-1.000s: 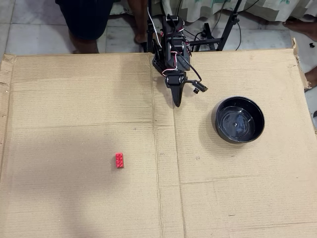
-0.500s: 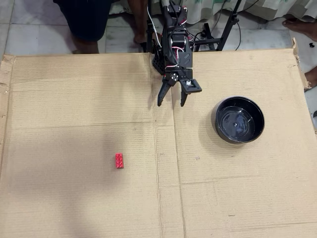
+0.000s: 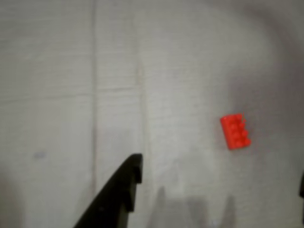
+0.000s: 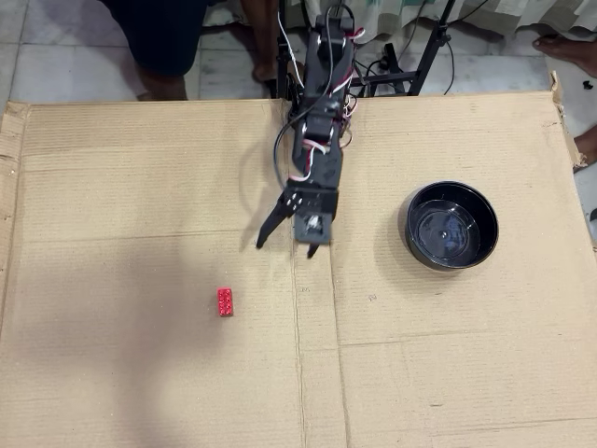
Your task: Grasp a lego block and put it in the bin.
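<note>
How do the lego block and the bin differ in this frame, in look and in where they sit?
The lego block is bright red, rectangular and studded; the bin is a round, glossy black bowl. The block is far smaller than the bin. In the overhead view the block lies lower left of the open hand, the bin to its right. Both rest on the cardboard, and the hand touches neither.

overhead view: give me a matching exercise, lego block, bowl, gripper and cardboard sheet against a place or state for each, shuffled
Things:
1. red lego block
2. black bowl
3. gripper
4. cardboard sheet

Places or states:
A. open, holding nothing, above the cardboard
B. empty, at the right of the overhead view
C. lying flat, below and left of the gripper
D. covers the work surface under everything

Pairs: 1-C, 2-B, 3-A, 4-D
</note>
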You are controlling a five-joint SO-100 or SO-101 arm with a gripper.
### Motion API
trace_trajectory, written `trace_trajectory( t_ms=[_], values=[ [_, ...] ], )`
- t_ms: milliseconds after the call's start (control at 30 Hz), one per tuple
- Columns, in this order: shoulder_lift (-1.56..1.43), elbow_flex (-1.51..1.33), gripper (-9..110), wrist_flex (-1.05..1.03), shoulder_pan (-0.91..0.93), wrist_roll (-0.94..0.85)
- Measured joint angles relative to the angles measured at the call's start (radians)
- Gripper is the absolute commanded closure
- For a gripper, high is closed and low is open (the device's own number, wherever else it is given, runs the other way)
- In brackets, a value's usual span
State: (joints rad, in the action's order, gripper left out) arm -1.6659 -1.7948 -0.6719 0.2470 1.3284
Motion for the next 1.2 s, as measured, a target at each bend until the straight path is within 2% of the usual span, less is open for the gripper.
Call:
trace_trajectory(
  t_ms=[233,467,867,1200],
  values=[
    [0.362,0.316,65,0.002,0.117,0.000],
    [0.569,0.456,65,0.002,0.215,0.000],
    [0.607,0.425,66,0.002,0.264,0.000],
    [0.607,0.402,66,0.002,0.209,0.000]
  ],
)
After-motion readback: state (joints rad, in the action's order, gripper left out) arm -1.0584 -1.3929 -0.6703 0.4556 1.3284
